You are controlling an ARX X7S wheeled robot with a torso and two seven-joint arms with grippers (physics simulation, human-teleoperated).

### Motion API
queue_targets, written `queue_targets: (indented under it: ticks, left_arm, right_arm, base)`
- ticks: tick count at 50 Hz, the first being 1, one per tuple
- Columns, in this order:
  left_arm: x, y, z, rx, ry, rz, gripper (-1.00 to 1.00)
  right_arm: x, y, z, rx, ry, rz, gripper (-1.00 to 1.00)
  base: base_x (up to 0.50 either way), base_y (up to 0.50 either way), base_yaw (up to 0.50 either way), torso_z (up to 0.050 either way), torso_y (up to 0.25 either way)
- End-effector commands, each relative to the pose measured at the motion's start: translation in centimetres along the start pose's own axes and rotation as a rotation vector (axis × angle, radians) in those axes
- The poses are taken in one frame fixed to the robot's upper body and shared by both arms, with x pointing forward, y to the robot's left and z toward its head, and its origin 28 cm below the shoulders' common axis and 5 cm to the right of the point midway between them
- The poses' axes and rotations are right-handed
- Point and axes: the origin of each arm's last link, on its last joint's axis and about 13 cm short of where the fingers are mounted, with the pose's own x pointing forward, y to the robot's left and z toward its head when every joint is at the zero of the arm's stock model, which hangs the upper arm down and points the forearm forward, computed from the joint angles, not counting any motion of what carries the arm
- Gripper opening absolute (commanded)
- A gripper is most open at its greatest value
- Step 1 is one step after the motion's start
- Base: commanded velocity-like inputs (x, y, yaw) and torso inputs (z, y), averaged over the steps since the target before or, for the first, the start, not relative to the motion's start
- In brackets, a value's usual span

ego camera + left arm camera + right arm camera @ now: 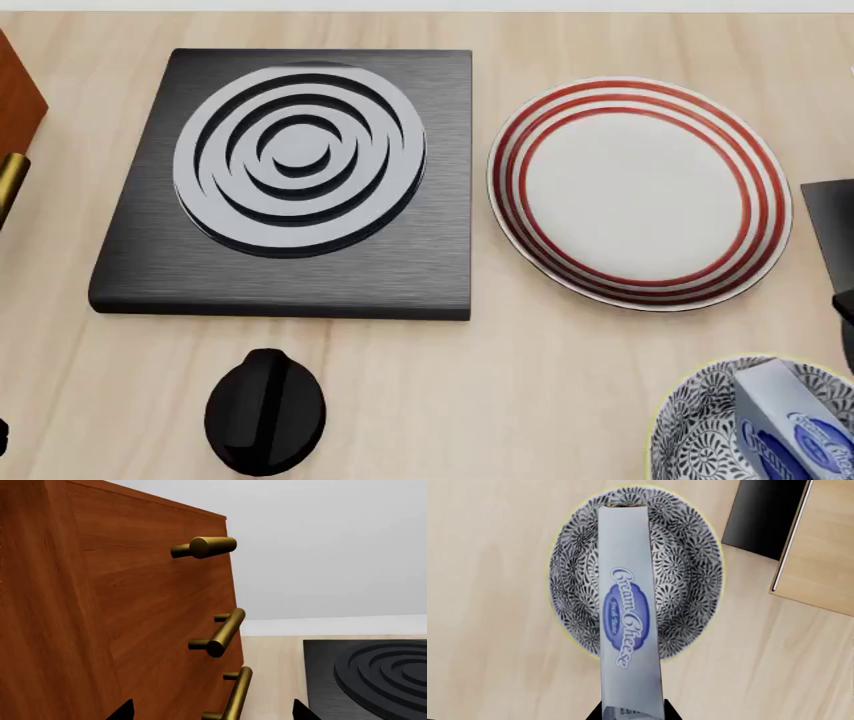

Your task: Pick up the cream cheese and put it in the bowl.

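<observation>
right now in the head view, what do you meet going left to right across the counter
wooden cabinet → black knob → black burner plate → red-ringed plate → bowl with the cream cheese held over it

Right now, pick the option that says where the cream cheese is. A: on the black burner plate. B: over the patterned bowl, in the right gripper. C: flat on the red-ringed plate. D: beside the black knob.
B: the right wrist view shows the cream cheese clamped at its near end by the right gripper, directly over the bowl.
</observation>
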Motion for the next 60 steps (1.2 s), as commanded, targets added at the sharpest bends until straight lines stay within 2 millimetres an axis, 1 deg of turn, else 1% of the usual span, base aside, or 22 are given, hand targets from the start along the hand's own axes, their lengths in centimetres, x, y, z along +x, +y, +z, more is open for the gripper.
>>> queue_targets:
  ticks: [1,15,38,46,60]
  left_arm:
    - [0.0,0.0,0.0,-0.003,-0.001,-0.001,1.00]
    - [0.0,0.0,0.1,-0.006,-0.004,-0.006,1.00]
    - [-0.1,0.0,0.0,-0.012,-0.008,-0.002,1.00]
    - [-0.1,0.0,-0.1,-0.012,-0.007,-0.003,1.00]
    - [-0.1,0.0,-0.1,-0.012,-0.006,-0.004,1.00]
  right_arm:
    - [0.2,-0.2,0.9,-0.012,0.001,-0.017,-1.00]
    - [0.6,-0.2,2.0,-0.022,0.022,-0.024,-1.00]
    - [2.3,0.0,2.3,-0.032,0.085,-0.017,-1.00]
    - [2.6,-0.1,2.7,-0.033,0.092,-0.018,-1.00]
    - [3.9,-0.3,3.2,-0.039,0.122,-0.008,-1.00]
  base:
    - [0.00,0.00,0.00,0.000,0.000]
    - [0.00,0.00,0.00,0.000,0.001]
    - [0.00,0.00,0.00,0.000,0.000]
    - [0.00,0.00,0.00,0.000,0.000]
    - [0.00,0.00,0.00,0.000,0.001]
